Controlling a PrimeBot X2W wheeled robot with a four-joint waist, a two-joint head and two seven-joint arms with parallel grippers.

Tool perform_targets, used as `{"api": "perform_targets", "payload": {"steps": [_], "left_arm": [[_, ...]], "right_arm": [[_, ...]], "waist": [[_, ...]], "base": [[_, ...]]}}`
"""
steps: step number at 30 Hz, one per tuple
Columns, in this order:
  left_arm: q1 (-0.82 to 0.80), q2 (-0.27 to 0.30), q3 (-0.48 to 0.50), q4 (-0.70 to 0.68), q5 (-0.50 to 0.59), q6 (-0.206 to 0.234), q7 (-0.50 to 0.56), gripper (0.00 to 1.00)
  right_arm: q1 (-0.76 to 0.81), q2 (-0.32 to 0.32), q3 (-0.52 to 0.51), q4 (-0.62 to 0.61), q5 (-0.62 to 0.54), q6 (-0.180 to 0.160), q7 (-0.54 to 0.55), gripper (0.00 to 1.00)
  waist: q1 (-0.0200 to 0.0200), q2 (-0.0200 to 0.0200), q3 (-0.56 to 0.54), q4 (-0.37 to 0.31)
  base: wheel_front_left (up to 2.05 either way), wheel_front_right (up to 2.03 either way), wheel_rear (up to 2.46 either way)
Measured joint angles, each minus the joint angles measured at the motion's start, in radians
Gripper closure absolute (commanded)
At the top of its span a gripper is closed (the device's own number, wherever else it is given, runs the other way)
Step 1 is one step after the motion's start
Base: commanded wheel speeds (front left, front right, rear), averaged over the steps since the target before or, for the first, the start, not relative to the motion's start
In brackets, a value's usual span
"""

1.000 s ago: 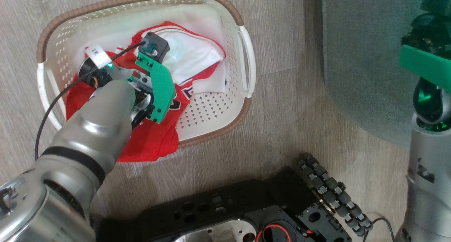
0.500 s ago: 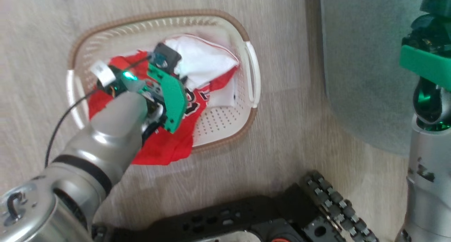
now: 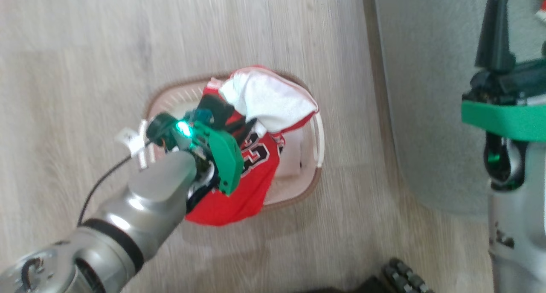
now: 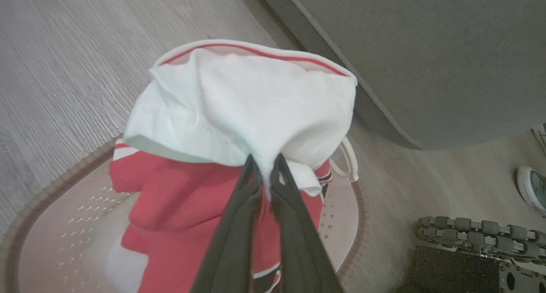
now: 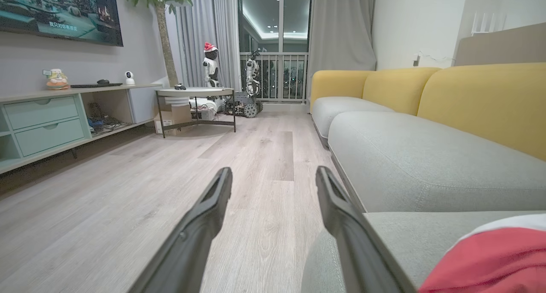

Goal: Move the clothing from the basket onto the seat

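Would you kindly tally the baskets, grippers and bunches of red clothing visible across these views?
Baskets: 1, the basket.
Grippers: 2, the left gripper shut, the right gripper open.
Red clothing bunches: 2, the held clothing above the basket, the other clothing on the seat.
Total: 5.

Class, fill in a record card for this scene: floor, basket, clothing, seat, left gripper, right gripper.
Floor: pale wood planks.
Basket: stands on the floor, beside the seat.
Clothing: red jersey with white lining, bunched up above the basket.
Seat: grey cushion; a red and white cloth lies on it.
Left gripper: shut on the jersey's white lining.
Right gripper: open, holding nothing, close to the seat.
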State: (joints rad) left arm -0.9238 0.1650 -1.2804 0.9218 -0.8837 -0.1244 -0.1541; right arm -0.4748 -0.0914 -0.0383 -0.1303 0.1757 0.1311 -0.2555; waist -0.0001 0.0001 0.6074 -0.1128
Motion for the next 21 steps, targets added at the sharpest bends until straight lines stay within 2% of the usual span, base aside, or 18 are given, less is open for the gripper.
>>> {"api": "perform_targets", "payload": {"steps": [12, 21], "left_arm": [[0.09, 0.029, 0.027, -0.106, -0.036, 0.003, -0.079, 1.0], [0.125, 0.109, 0.099, -0.313, -0.046, 0.085, -0.094, 1.0]], "right_arm": [[0.158, -0.021, 0.014, 0.056, 0.031, 0.0, 0.0, 0.0], [0.287, -0.023, 0.026, 0.095, 0.063, 0.0, 0.001, 0.0]], "waist": [[0.0, 0.0, -0.255, 0.04], [-0.0001, 0.0, -0.426, 0.063]], "base": [[0.0, 0.0, 0.0], [0.0, 0.0, 0.0]]}}
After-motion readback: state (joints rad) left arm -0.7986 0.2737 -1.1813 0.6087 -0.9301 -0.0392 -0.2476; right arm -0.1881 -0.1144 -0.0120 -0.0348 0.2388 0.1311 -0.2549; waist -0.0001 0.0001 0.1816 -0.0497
